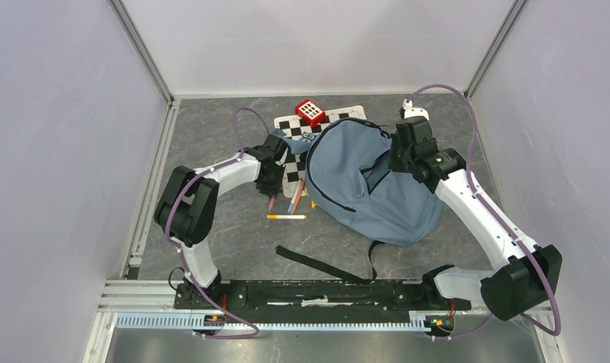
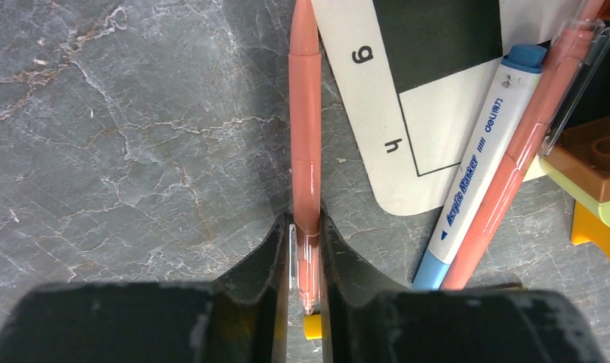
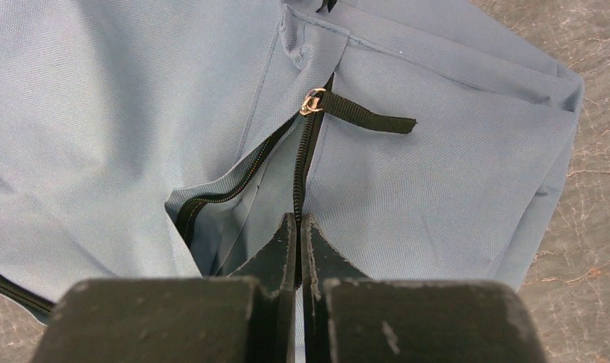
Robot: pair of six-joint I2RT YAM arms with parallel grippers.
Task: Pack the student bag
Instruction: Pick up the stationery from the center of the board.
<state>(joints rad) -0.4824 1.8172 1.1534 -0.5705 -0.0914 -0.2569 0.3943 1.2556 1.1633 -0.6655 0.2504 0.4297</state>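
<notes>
The student bag (image 1: pixel 362 181), blue-grey fabric, lies in the middle of the table with its dark zipper partly open (image 3: pixel 234 212). My right gripper (image 1: pixel 399 162) (image 3: pixel 298 227) is shut on the zipper edge of the student bag (image 3: pixel 438 174), just below the metal zipper pull (image 3: pixel 312 101). Left of the bag, my left gripper (image 1: pixel 272 189) (image 2: pixel 305 234) is down at the table. Its jaws are closed on the capped end of a salmon pen (image 2: pixel 305 113) that lies flat on the stone surface.
A blue-white marker (image 2: pixel 476 174) and a second salmon pen (image 2: pixel 529 144) lie beside a checkered board (image 1: pixel 317 125). A brown and green toy (image 2: pixel 597 174) sits to their right. A red block (image 1: pixel 310 112), a yellow-white pen (image 1: pixel 287 217) and a black strap (image 1: pixel 317 265) also lie about.
</notes>
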